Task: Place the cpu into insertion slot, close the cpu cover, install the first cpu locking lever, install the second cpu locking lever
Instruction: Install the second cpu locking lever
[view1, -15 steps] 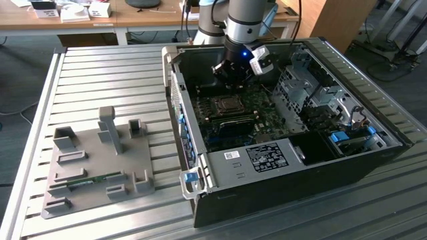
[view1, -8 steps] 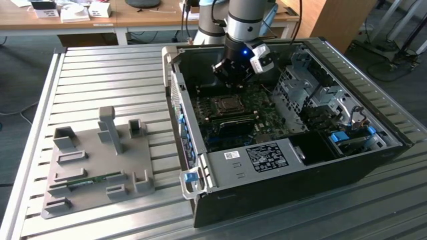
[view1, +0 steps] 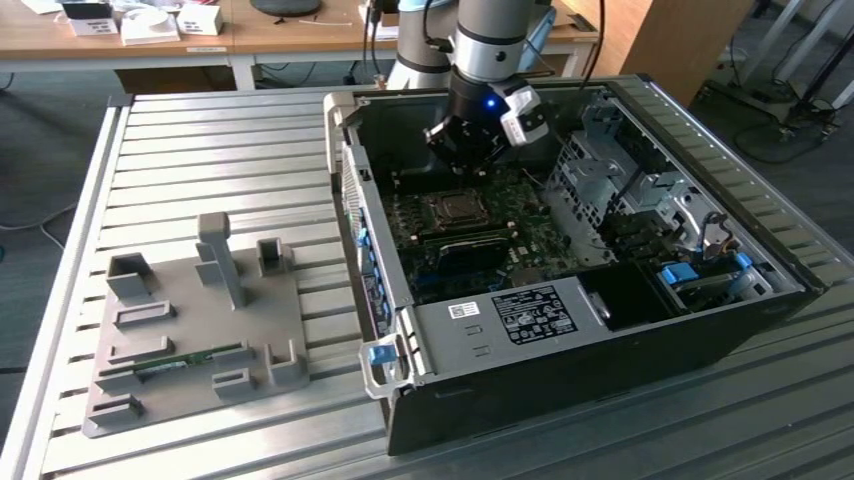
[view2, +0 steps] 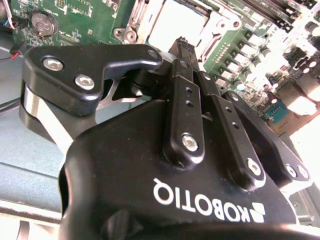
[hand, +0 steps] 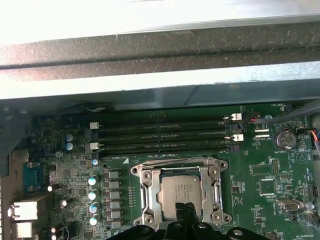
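The cpu (hand: 179, 189) lies flat in the insertion slot (hand: 141, 176) on the green board, its pale face showing through the cut-out. The cpu cover (hand: 150, 196), a silver frame, lies down flat over it. A thin wire lever (hand: 167, 166) runs along one edge of the socket. My gripper (hand: 187, 211) hovers just above the socket's edge, shut, with nothing between its fingers. In the second wrist view the gripper (view2: 184, 44) points at the cpu (view2: 172, 25). In the exterior view the gripper (view1: 461, 160) hangs inside the open case over the insertion slot (view1: 454, 210).
Long black memory slots (hand: 160, 132) lie beside the socket, and a coin battery (hand: 286, 140) sits off to one side. A metal drive cage (view1: 627, 180) fills the case's right in the exterior view. A grey fixture plate (view1: 187, 320) holding a memory stick (view1: 174, 362) stands at the left.
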